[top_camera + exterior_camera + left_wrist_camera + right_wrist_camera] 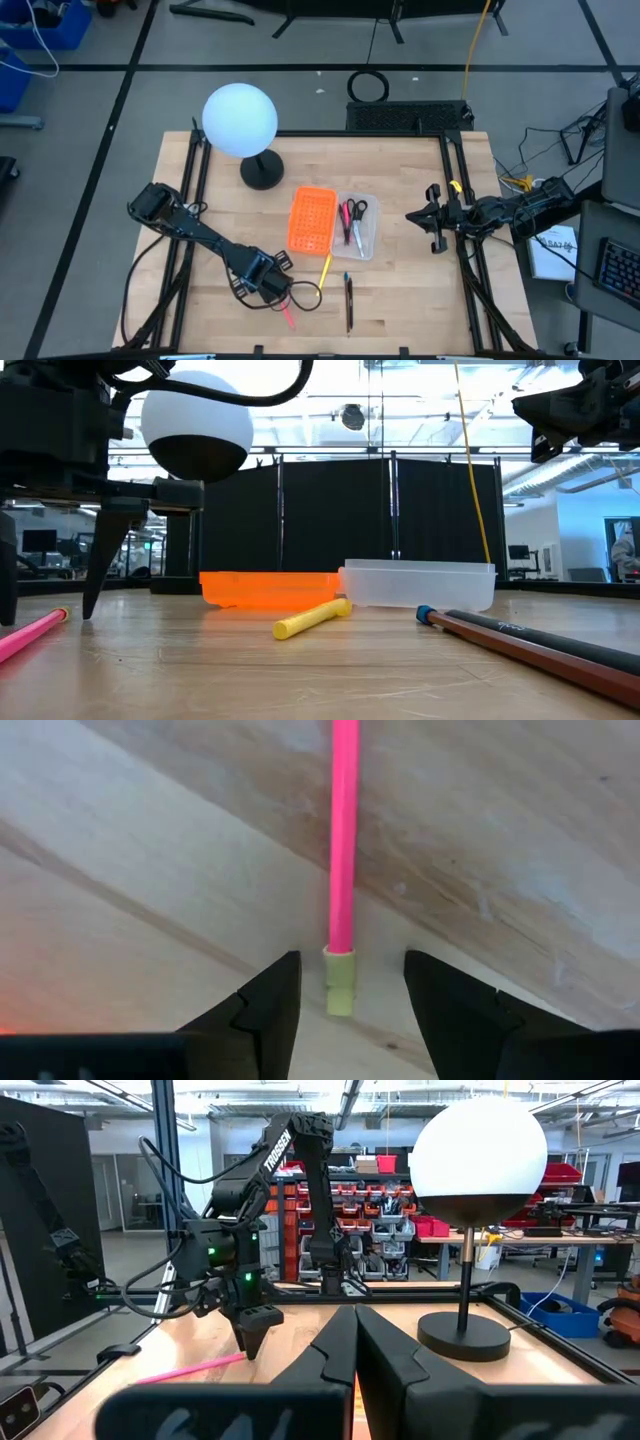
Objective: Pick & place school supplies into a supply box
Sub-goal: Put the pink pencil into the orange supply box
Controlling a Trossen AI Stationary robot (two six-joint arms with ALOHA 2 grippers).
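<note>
Left gripper (345, 995), fingers apart, straddling thin pink pencil (343, 840) near its end cap; advise closing squarely, centred, before lifting.

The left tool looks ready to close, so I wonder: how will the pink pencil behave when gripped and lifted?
The pink pencil is thin, straight and round, so it likely stays stiff but may roll if nudged. The left tool stands open around its pale end, so far off-centre; once lifted it may droop or pivot. Its smooth, glossy surface could slip.
</note>
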